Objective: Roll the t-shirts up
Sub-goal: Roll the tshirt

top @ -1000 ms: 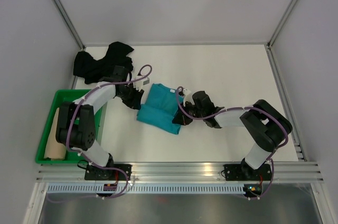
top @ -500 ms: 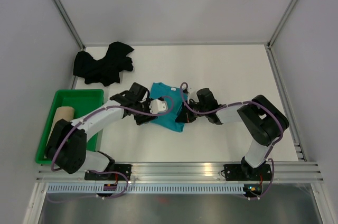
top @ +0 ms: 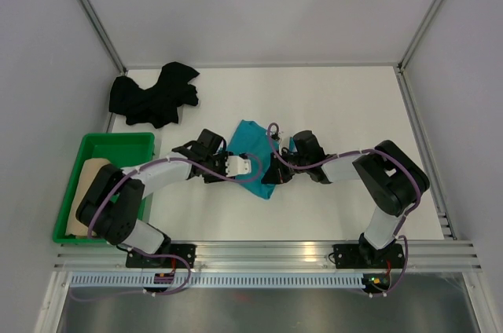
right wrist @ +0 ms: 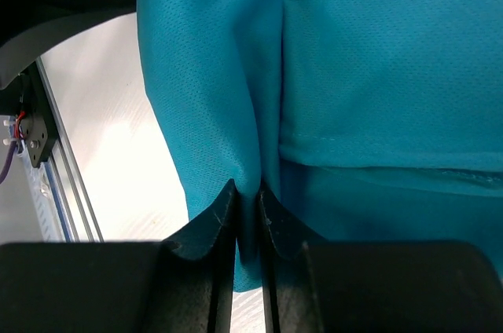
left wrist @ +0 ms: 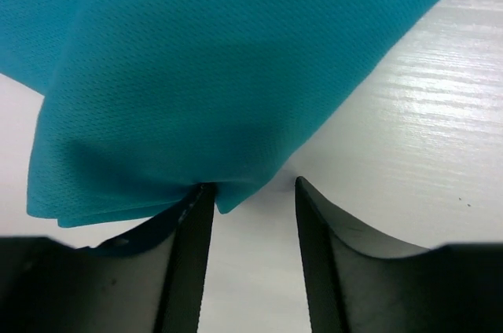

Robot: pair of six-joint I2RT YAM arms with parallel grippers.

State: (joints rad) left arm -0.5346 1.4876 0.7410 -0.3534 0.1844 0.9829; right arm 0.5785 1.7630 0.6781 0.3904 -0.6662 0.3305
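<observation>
Surface: a white tabletop (top: 330, 97) is sitting inside a booth, with plain grey walls (top: 259, 3) rising along its far, left and right edges. A ribbed metal rail (top: 267, 253) is running along the near edge and carrying both arm bases.

Items: a green tray (top: 118, 140) is lying at the near left corner, with a tan roll (top: 85, 192) resting inside it against its left wall. A black shirt (top: 153, 96) is lying crumpled at the far left corner, well apart from the arms. A teal shirt (top: 251, 138) is lying bunched near the middle of the tabletop, between the two arms.

Left pincer (left wrist: 251, 188): the fingers (left wrist: 189, 254) are standing spread, with bare tabletop showing in the gap. A folded edge of the teal shirt is touching the tip of one finger; nothing is being clamped.

Right pincer (right wrist: 247, 192): the fingers (right wrist: 212, 231) are standing almost pressed together and pinching a narrow vertical fold of the teal shirt. The rest of the fabric is spreading out beyond the tips.
</observation>
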